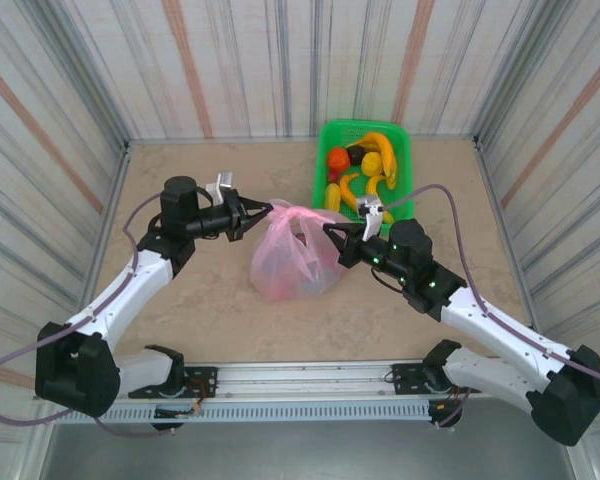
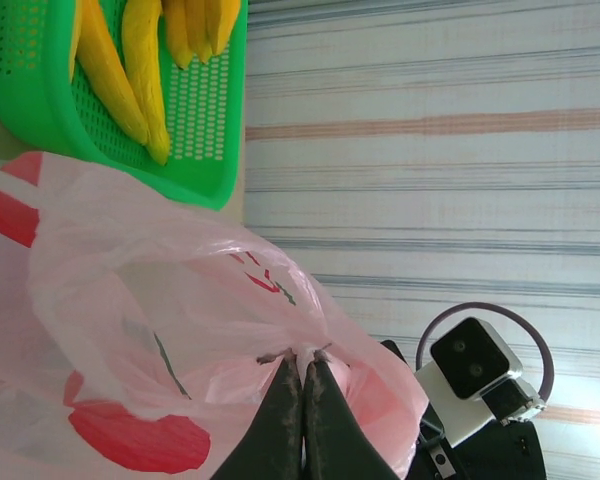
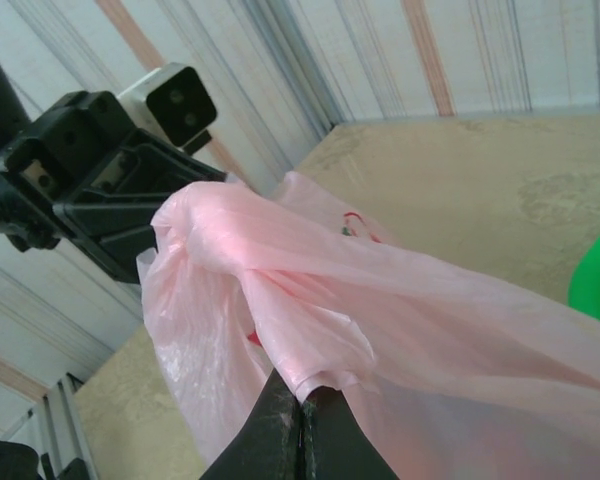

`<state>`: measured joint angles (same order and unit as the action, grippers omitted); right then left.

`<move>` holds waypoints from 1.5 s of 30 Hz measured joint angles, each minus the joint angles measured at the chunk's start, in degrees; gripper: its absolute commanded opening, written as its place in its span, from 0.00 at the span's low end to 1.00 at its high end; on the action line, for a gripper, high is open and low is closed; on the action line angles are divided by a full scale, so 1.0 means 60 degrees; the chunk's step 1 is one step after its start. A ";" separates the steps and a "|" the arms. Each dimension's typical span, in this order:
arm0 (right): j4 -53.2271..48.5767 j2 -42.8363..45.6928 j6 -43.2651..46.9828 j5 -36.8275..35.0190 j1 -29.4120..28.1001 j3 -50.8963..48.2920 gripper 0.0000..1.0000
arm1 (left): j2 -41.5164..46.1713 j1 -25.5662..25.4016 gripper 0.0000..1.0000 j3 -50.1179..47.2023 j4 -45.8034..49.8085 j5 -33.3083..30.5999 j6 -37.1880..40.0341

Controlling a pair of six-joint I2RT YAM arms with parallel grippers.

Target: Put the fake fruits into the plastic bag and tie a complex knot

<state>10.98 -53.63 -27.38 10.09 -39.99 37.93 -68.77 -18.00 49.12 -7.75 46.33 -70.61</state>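
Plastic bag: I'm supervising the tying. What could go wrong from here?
Both the left end effector and right end effector pinch thin film of the plastic bag; pulling apart may tear it or slip free. Fake fruits lie in the green basket, so knotting now could shut them out.

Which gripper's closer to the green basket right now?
Right. The right gripper pinches the plastic bag just in front of the basket's near-left corner; the left gripper pinches it further left, off the basket's left side.

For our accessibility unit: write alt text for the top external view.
The left pincer and right pincer each pinch the top of the pink plastic bag. Behind it, fake fruits lie in a green basket.
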 measured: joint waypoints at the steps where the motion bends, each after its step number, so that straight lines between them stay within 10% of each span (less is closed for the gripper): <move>1: -0.0138 0.0069 -0.0004 0.0004 0.0084 0.0000 0.00 | 0.0015 0.0033 0.00 0.0004 0.0040 0.0022 0.0022; 45: -0.3344 0.1341 -0.0976 0.2608 0.4874 -0.1861 0.00 | 0.0171 0.3807 0.00 -0.1435 0.3581 0.1719 0.3643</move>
<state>-9.08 -45.58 -33.23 25.74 -10.74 26.76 -67.75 4.84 40.51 13.74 56.64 -48.75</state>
